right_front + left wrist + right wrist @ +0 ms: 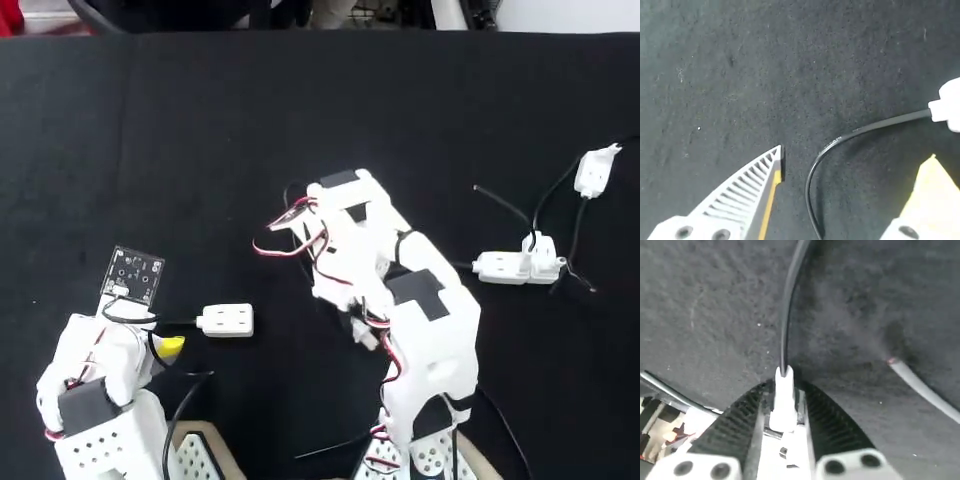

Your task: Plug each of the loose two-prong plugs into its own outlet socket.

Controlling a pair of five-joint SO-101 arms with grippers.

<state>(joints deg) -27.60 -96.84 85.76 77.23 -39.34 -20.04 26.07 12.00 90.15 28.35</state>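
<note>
Black, felt-like cloth covers the bench [200, 120] from side to side. Beyond its far edge runs a pale strip of room [560, 12] with dark shapes [160, 10], too cropped to identify.

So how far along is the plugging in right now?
One white plug looks seated in the right white outlet block. The right arm's jaws are shut on a white two-prong plug with a black cord. Remaining: the left white outlet block is empty, and a farther white outlet block has cords at it.

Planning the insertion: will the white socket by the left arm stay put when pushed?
Probably slides: the socket looks small and light, loose on the cloth. Its thin cord curves slackly, so likely anchors little.
</note>
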